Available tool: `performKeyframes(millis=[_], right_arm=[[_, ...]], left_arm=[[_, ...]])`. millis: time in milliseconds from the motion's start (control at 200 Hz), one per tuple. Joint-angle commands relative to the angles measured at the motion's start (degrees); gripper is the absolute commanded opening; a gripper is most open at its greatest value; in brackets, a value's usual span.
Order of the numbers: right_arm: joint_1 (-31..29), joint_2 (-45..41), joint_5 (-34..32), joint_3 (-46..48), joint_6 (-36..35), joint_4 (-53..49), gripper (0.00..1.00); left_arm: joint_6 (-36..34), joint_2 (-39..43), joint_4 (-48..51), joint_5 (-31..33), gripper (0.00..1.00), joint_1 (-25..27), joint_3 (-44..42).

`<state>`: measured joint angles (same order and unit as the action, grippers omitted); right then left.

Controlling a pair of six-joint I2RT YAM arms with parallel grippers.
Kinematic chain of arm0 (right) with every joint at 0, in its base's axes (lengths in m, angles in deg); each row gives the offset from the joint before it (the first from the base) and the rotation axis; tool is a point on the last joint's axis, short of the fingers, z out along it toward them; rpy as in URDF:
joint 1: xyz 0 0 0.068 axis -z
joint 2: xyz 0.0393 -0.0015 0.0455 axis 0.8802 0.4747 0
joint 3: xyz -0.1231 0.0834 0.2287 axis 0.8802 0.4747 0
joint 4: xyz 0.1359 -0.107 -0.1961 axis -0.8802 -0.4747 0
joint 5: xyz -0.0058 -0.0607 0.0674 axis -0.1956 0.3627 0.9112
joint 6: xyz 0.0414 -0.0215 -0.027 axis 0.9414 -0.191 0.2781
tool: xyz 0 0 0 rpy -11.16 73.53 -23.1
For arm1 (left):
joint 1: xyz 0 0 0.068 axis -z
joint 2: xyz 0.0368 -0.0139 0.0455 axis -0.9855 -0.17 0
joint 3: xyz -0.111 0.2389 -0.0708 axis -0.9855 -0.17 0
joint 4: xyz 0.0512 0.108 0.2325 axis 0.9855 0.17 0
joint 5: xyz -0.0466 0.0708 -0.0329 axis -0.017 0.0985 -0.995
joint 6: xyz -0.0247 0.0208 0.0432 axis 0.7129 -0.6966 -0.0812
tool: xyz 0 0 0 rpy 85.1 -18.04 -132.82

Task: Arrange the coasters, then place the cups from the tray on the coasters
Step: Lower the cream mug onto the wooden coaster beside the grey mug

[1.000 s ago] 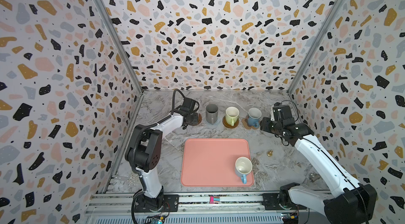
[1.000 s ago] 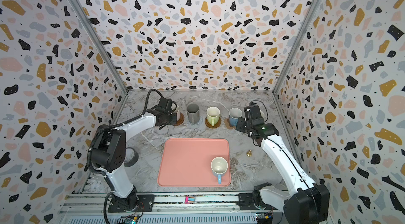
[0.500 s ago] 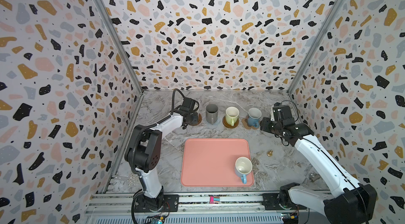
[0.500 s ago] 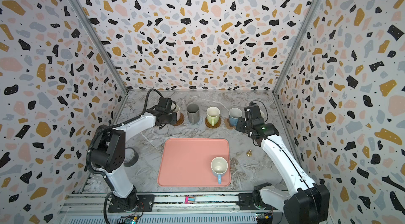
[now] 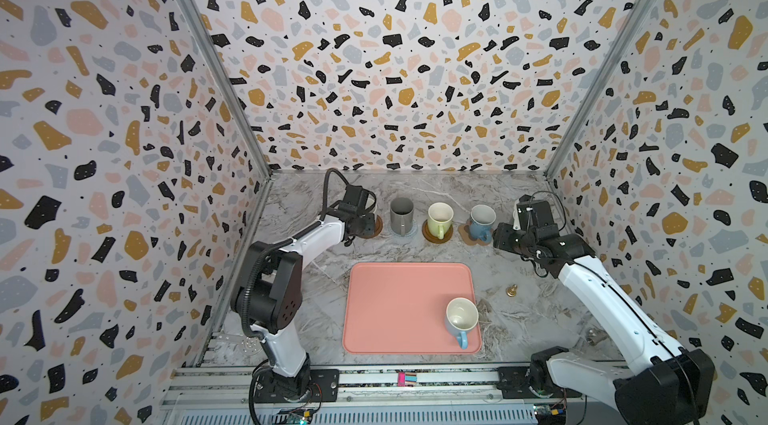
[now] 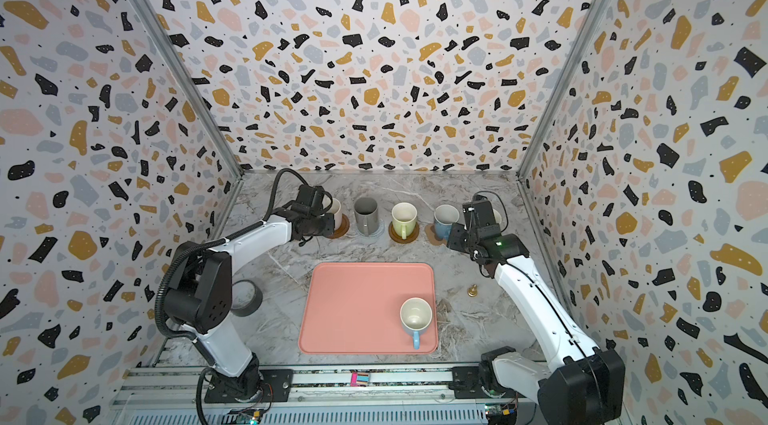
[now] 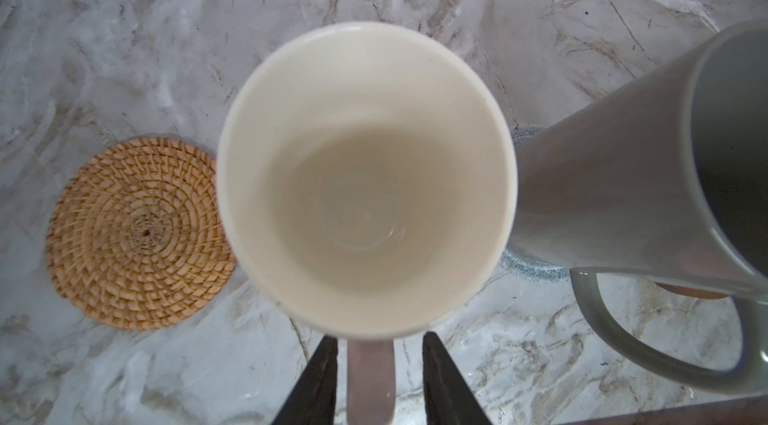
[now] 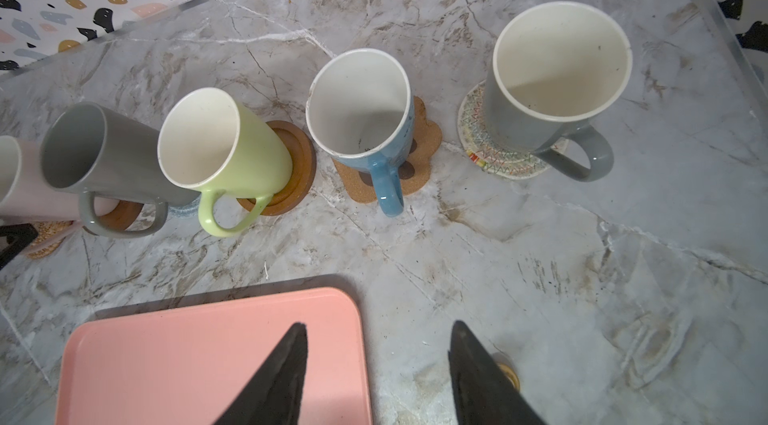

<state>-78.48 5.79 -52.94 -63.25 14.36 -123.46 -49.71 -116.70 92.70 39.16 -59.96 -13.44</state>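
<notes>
Five of six cups look sorted. The left gripper (image 7: pixel 380 337) sits at the pale pink mug (image 7: pixel 365 177) toward the far left corner of the marble table (image 5: pixel 519 319). Its jaws are spread either side of the handle with daylight showing, so it's loose, not pinching. In a top view that mug seems to stand on a brown wooden disc (image 5: pixel 377 231). Just beside it lies the tan woven coaster (image 7: pixel 139 231), bare, the only one I can see without a cup.

The rest of the row runs along the far side:
- the dark grey mug (image 5: pixel 401 215)
- the light green mug (image 5: pixel 439 219)
- a blue mug (image 5: pixel 482 221) on the paw-shaped coaster (image 8: pixel 424 140)
- the light grey mug (image 8: pixel 557 73) on the cream woven coaster (image 8: pixel 478 132)

The right gripper (image 8: pixel 378 325) hangs open and empty over the table by the tray's far right corner.

Still to go is the last blue mug (image 5: pixel 461 319), upright in the near right corner of the salmon-pink tray (image 5: pixel 395 306), handle pointing at the near edge.

Handling-wise it's glazed ceramic. That means rigid, a bit of heft, slick walls, and it'll chip if it clips a neighbour. I'd pinch across the handle loop rather than the smooth body. The woven coaster looks light enough to skid, so I'd lower the mug straight down onto it.
</notes>
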Motion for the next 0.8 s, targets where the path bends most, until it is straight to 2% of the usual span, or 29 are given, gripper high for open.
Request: performKeyframes(millis=[0,796], right_arm=[[0.2,-1.8,-0.1,0.6,0.5,-0.5,0.57],[0.2,-3.6,-0.2,1.2,0.7,-1.2,0.57]], left_arm=[[0.2,1.9,-1.2,-1.1,0.36,-0.4,-0.9],[0.8,5.3,-1.0,-2.1,0.39,-0.4,-3.2]])
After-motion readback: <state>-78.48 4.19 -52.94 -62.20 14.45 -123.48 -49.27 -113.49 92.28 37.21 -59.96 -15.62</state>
